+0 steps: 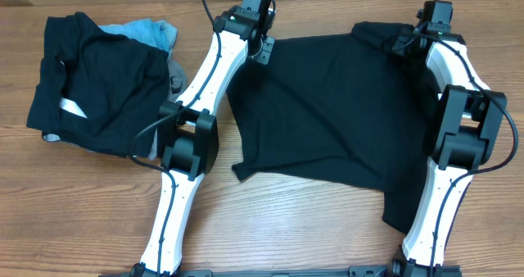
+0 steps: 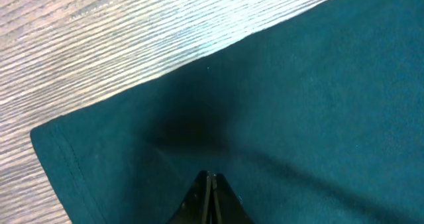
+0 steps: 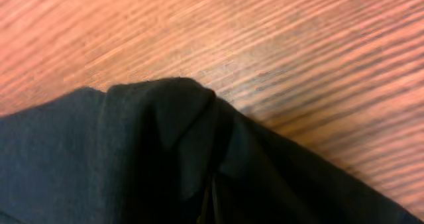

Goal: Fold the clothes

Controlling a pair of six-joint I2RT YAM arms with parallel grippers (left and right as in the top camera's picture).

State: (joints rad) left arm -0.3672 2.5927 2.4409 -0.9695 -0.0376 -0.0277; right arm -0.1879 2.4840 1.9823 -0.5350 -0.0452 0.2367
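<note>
Black thin T-shirt [image 1: 327,105], rumpled, on wood-grain table [image 1: 286,220]

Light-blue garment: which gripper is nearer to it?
Left. The left gripper is above the black T-shirt at the corner nearest the light-blue garment; the right gripper grips its opposite corner, farther away.

**Overhead.** The right arm [image 1: 458,129] covered the T-shirt's [image 1: 327,105] right edge, and the left arm [image 1: 196,105] covered its upper left corner. The wrist housings hid both sets of fingertips, and the bottom edge cut off both arm bases. A blue garment [image 1: 151,31] and a grey garment [image 1: 176,76] lay largely hidden under a black garment [image 1: 98,88].

**Left wrist.** The closed left gripper [image 2: 211,184] was cropped at the bottom edge. It pinched no cloth.

**Right wrist.** The view was blurred. The right gripper [image 3: 207,207], closed in a bunched fold, was dark on dark and barely distinguishable.
</note>
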